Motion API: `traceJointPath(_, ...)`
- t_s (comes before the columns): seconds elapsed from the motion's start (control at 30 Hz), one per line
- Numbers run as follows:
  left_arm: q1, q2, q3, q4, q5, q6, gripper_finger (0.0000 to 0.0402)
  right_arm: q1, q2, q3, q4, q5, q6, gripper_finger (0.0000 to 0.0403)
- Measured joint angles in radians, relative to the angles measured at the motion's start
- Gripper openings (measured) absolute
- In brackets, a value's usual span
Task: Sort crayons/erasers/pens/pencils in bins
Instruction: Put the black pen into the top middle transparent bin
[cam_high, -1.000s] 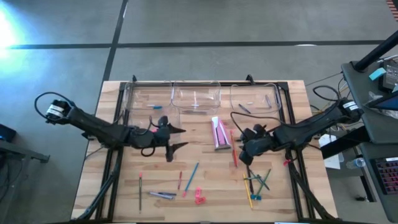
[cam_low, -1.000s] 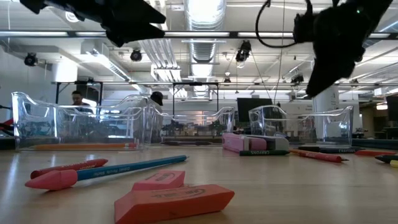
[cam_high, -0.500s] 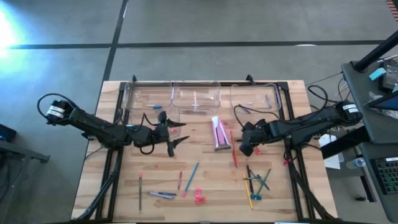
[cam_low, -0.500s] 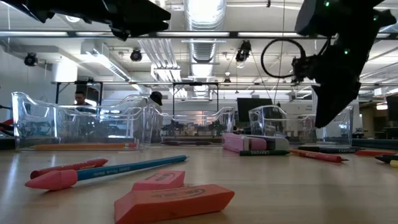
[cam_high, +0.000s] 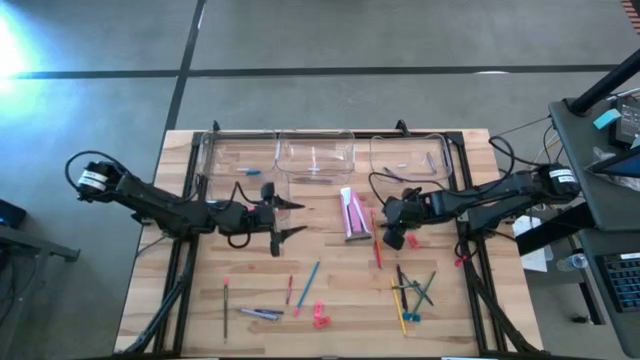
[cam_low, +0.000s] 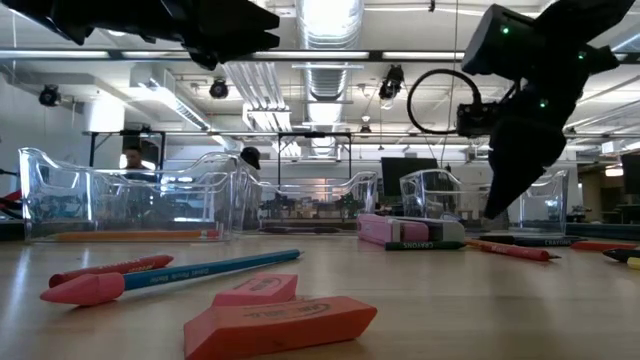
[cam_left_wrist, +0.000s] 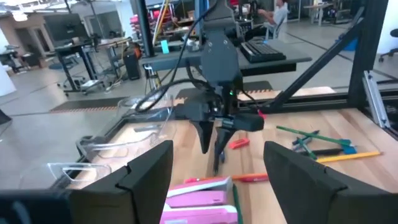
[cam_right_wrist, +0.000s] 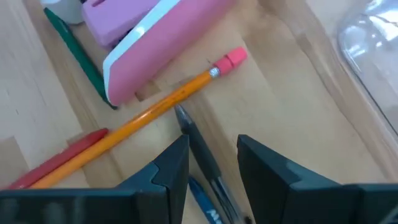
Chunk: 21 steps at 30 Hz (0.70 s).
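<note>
- The table (cam_high: 200, 290) carries a pink stapler near its middle; every place below is taken from that stapler.
- The bins (cam_high: 300, 150) stand in a row beyond the stapler. The one beyond and to the right of it (cam_high: 410, 150) already holds a couple of dark sticks, so it looks like the place for pens.
- The left gripper (cam_high: 292, 219) waits just left of the stapler, fingers spread wide and empty.
- The right gripper (cam_right_wrist: 212, 149) hangs just right of the stapler, above an orange pencil (cam_right_wrist: 168, 102). Its fingers are half closed above a dark pen (cam_right_wrist: 198, 144), which points forward between them.
- To do this step well, lift the pen tip clear of the bin's near wall, carry it over the middle of the bin, then let go low so that it does not bounce out.
- The erasers (cam_high: 320, 318) lie loose well to the near side of the stapler, not yet sorted.
</note>
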Motion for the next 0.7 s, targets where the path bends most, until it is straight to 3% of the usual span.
traceJointPath(0.17,0.000,-0.030,-0.010,-0.038,0.002,-0.014,0.0237,-0.019,0.000,-0.041,0.045,-0.005,-0.044,0.0127)
traceJointPath(0.43,0.000,-0.187,-0.082,-0.037,0.023,-0.037,0.0237,-0.062,0.000,-0.120,0.213,-0.071,-0.099,0.0127)
traceJointPath(0.7,0.000,-0.336,-0.143,-0.035,0.023,-0.063,0.0237,-0.061,0.000,-0.126,0.225,-0.072,-0.120,0.0127)
